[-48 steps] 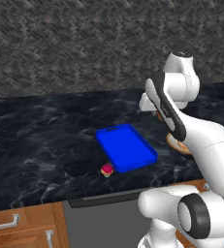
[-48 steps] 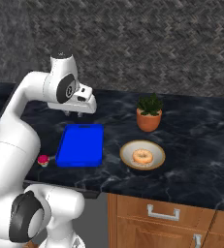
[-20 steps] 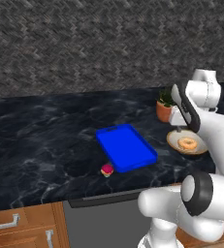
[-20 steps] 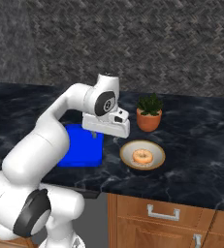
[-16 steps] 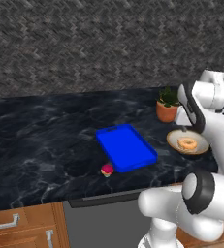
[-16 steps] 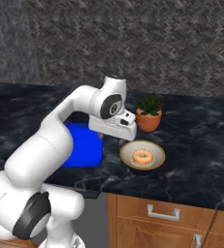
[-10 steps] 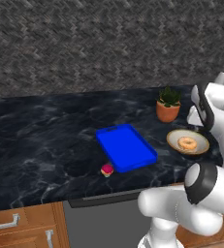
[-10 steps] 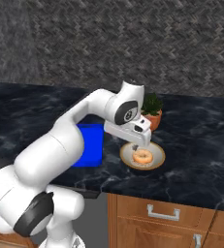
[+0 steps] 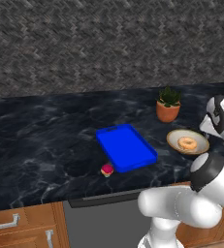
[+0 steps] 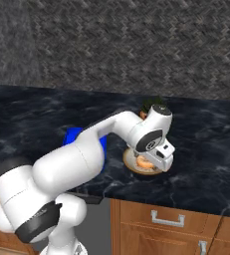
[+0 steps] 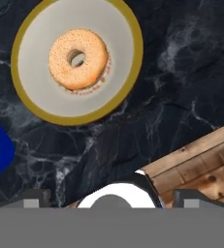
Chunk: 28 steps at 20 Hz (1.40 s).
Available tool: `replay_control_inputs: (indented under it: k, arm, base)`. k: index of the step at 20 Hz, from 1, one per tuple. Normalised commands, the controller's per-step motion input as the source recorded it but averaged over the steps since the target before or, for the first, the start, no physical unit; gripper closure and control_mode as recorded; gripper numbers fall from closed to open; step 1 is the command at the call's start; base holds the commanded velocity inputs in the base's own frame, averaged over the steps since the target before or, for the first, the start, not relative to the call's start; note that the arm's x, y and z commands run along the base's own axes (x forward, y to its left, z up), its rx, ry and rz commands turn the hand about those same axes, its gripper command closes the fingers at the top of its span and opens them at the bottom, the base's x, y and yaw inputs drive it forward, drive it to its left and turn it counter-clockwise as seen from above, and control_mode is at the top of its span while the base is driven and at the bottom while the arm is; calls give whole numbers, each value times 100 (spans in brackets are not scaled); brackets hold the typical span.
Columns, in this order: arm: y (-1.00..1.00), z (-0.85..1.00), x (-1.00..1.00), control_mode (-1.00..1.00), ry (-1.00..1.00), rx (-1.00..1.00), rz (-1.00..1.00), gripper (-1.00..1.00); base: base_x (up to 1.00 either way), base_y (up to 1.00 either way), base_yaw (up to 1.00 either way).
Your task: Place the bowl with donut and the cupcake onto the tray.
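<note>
Black marble counter [image 9: 45, 145], veined white, running the full width under a grey herringbone-textured wall [image 9: 108, 43]; wooden cabinet fronts [image 10: 176, 219] with metal handles below its front edge.

Tray [image 9: 126, 147]: bright blue, flat, near the middle of the counter, its handle slot at the end toward the wall.

Cupcake [image 9: 106, 170]: pink top, just off the tray's front left corner, toward the counter's front edge; whether it touches the tray cannot be told.

Bowl [image 9: 200, 142]: shallow, pale inside with a tan-gold rim, to the right of the tray and apart from it, near the front edge. Partly covered by the arm in the right base view.

Donut [image 11: 78, 59]: orange-tan ring, lying inside the bowl slightly off centre.

Potted plant [image 9: 168, 105]: terracotta pot with green leaves, behind the bowl, toward the wall.

Gripper [image 11: 108, 201]: above the counter's front edge beside the bowl, jaws spread wide, holding nothing, touching nothing. Its fingertips [image 11: 33, 197] are cut off at the bottom of the hand view.

A blue tray corner shows at the left edge of the hand view.
</note>
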Motion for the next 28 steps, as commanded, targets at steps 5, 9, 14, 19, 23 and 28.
replay_control_inputs:
  k: [5, 9, 14, 19, 23, 28]
  arm:
    - [-1, -34, 5, -100, -11, 0, -8, -100]
    - [-10, 11, 13, -100, 0, 0, -6, -100]
    - [-32, 6, 10, -100, 7, 0, -8, -100]
    - [-39, 0, 25, -100, 7, 0, -8, -100]
    - [-33, -2, 39, -100, 1, 0, -2, -100]
    - [-24, -10, 28, -100, 0, 1, 0, -100]
  base:
    - [0, 0, 0]
    - [0, 0, 0]
    - [0, 0, 0]
    - [0, 0, 0]
    - [0, 0, 0]
    - [0, 0, 0]
